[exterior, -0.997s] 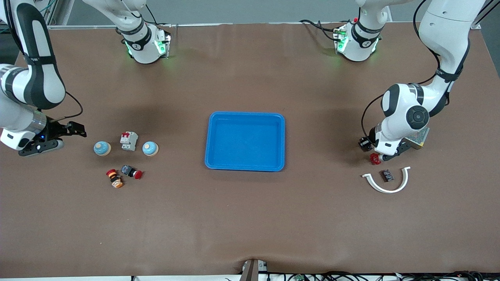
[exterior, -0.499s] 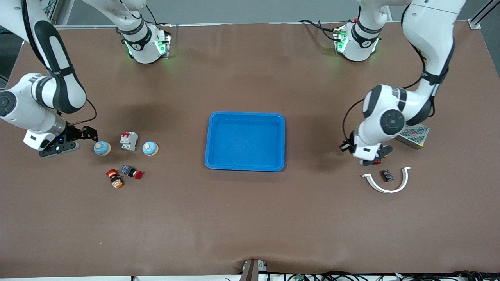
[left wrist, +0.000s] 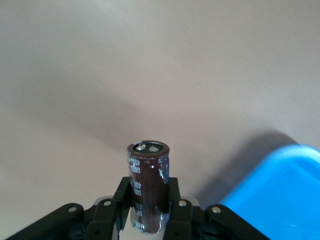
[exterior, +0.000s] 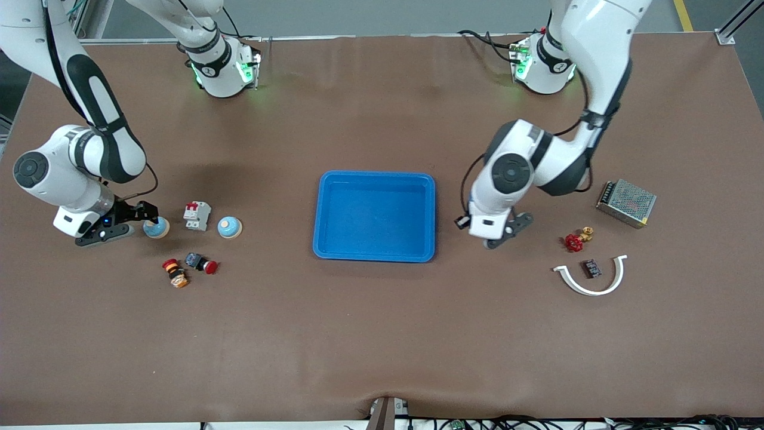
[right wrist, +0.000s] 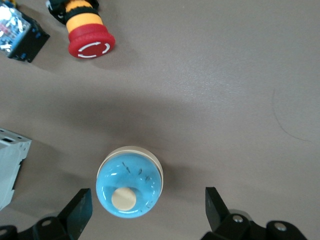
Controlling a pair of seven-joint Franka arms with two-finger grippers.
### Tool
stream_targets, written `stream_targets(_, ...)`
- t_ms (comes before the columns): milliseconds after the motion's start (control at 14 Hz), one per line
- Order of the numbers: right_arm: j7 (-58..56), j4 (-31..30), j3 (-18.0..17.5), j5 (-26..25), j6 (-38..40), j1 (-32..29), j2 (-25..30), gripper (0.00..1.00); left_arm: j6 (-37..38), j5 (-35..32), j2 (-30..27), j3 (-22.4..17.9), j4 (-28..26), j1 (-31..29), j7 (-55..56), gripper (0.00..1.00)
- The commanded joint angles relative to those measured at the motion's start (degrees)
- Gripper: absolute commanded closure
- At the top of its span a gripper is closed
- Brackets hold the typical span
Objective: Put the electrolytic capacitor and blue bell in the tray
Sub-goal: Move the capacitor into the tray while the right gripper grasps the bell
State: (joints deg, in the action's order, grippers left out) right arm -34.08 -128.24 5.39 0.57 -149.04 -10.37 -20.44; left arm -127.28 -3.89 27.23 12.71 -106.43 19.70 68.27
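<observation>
While my right gripper (exterior: 138,216) hangs wide open just over the small round blue bell with a cream button on top (exterior: 156,227), its fingers (right wrist: 76,212) stand on each side but do not touch it. A white switch block with red tabs (exterior: 197,215) sits close beside that bell, so I think a finger could bump it if I go down crooked. One more blue bell (exterior: 229,227) lies past the block. The bright blue shallow plastic tray (exterior: 375,254) in the middle has nothing in it. My left gripper (exterior: 498,236), just beside the tray's edge, is squeezing the dark brown can-shaped capacitor (left wrist: 147,185). If I let go too soon, I think it would land on the brown table (exterior: 382,334) and roll.
</observation>
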Motion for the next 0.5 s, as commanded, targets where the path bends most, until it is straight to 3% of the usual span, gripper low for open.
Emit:
stream_targets(0,-0.8,0.0,-0.5,0.0,-0.6,-0.1,-0.8,0.0,1.7,0.7,4.7,-0.5,5.7,4.7,5.3,1.0)
stream_targets(214,-0.8,-0.2,-0.6,0.0,0.1,0.0,-0.8,0.0,1.7,0.6,8.8,-0.5,10.4,8.9,14.2,1.0)
stream_targets(427,-0.7,0.2,-0.6,0.1,-1.4,0.9,-2.8,0.0,1.2,1.0,10.8,-0.5,11.6,11.6,18.6,1.0)
